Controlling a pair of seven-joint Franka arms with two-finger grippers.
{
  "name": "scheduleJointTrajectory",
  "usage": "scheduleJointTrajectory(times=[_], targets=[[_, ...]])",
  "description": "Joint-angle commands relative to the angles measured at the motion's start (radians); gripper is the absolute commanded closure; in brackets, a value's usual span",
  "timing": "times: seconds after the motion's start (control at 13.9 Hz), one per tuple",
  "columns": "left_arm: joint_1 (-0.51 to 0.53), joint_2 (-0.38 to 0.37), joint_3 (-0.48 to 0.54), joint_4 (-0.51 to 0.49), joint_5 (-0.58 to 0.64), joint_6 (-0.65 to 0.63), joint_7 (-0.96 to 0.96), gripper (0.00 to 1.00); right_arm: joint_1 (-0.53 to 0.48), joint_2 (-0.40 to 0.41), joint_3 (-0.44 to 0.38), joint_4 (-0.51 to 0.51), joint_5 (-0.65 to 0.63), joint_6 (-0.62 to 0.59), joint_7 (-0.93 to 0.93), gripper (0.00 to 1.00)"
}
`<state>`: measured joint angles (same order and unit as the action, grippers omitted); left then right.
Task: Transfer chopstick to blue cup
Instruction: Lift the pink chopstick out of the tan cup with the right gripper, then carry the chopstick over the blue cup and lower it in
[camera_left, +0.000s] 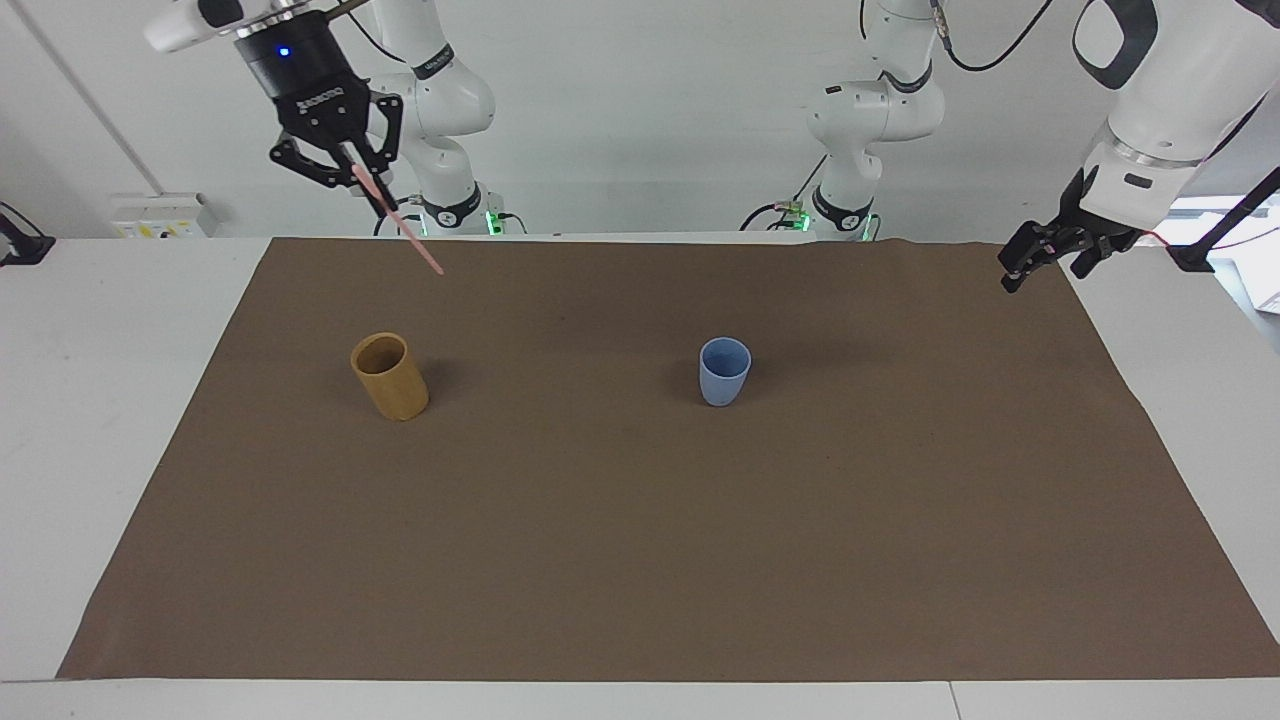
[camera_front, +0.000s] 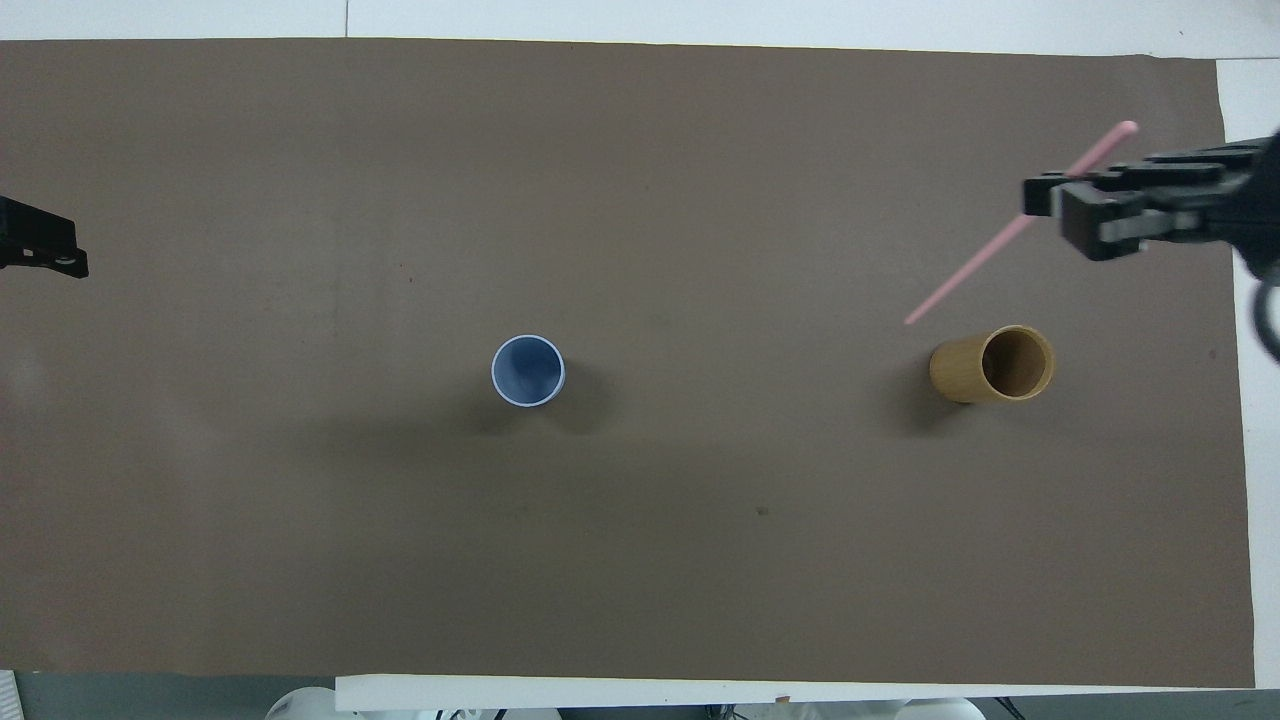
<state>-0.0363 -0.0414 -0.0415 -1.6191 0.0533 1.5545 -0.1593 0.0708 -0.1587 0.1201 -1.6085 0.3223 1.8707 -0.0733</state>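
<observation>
Thin pale-pink chopstick (camera_left: 398, 219), slanted, clamped in right gripper (camera_left: 352, 170) jaws high over the mat; left gripper (camera_left: 1040, 262) jaws apart.

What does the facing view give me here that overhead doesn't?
Facing only: both arms' bodies and bases, and how high the right gripper holds the chopstick, well clear of the tan cup.
Overhead only: straight down into the tan cup and the blue cup; both look empty.
Both: right gripper shut on the tilted chopstick, both cups upright on the brown mat, left gripper waiting at the mat's edge.
</observation>
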Motion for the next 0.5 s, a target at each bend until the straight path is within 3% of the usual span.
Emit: scheduleJointTrajectory(times=[0.0,0.43], targets=[[-0.005,-0.008,0.002,-0.002,0.014,-0.016,-0.002,0.00,0.137,0.031,0.053,-0.068,-0.006,0.198,0.299,1.00],[-0.004,-0.008,0.002,-0.002,0.014,-0.016,-0.002,0.00,0.384,0.224,0.052,-0.076,-0.194,0.395,0.539,0.99]])
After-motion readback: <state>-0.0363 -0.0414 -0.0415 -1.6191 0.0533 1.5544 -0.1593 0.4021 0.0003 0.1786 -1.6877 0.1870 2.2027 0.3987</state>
